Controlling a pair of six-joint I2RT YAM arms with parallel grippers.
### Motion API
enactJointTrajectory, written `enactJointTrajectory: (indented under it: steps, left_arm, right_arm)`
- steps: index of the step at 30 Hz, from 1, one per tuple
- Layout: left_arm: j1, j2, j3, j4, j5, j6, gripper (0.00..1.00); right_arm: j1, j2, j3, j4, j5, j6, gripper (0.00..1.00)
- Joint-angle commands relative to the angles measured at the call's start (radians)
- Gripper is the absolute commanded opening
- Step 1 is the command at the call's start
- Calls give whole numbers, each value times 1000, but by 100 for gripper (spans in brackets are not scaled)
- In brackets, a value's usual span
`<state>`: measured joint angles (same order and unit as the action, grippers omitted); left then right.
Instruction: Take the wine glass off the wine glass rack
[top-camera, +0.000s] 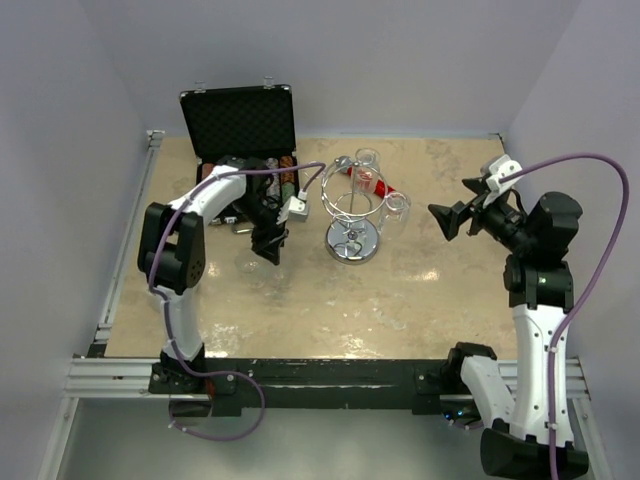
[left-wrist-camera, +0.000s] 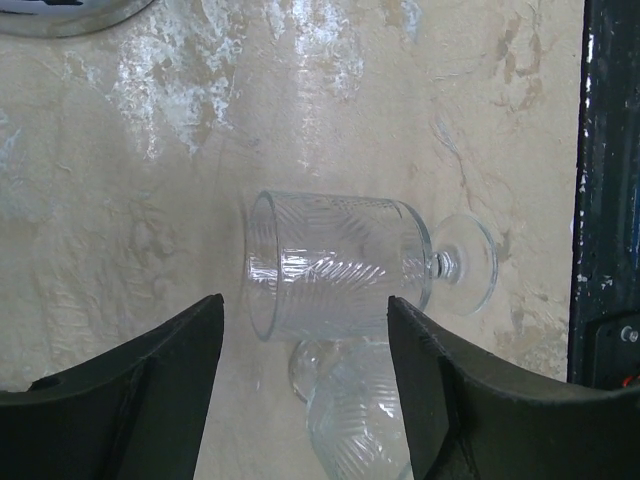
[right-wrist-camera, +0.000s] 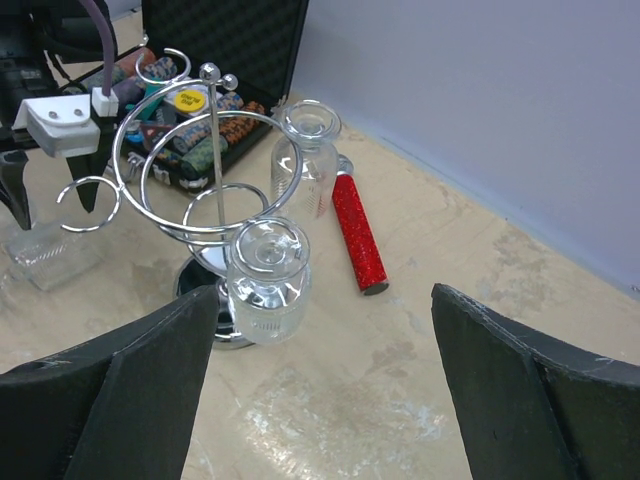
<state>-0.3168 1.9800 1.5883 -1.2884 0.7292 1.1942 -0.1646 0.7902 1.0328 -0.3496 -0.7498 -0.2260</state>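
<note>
The chrome wine glass rack (top-camera: 351, 212) stands mid-table on its round mirrored base. Two clear wine glasses hang upside down from its loops: one at the back (top-camera: 367, 166) and one on the right (top-camera: 397, 208). In the right wrist view the nearer hanging glass (right-wrist-camera: 268, 280) sits just ahead of my open, empty right gripper (right-wrist-camera: 322, 295); the rack (right-wrist-camera: 205, 160) is behind it. My left gripper (left-wrist-camera: 305, 305) is open, low over two ribbed glasses on the table: one on its side (left-wrist-camera: 340, 262), and one (left-wrist-camera: 365, 425) partly between the fingers.
An open black chip case (top-camera: 240, 120) stands at the back left. A red glittery cylinder (right-wrist-camera: 357, 232) lies behind the rack, beside the far glass (right-wrist-camera: 305, 150). The black front rail (left-wrist-camera: 605, 190) runs well in front of the fallen glasses.
</note>
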Motion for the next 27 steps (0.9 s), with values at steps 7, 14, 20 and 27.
enactJointTrajectory:
  steps: [7, 14, 20, 27]
  left_arm:
    - [-1, 74, 33, -29, 46, 88, 70]
    - [-2, 14, -76, -29, 87, 96, 55]
    - [-7, -15, -143, -29, 108, 94, 31]
    - [-11, -49, -143, -29, 176, 100, 0]
  right_arm:
    - [-3, 3, 58, -35, 29, -19, 91]
    - [-4, 15, 47, -37, 35, -32, 91]
    - [-3, 35, 39, -25, 23, -32, 91]
    - [-3, 44, 36, -20, 20, -45, 91]
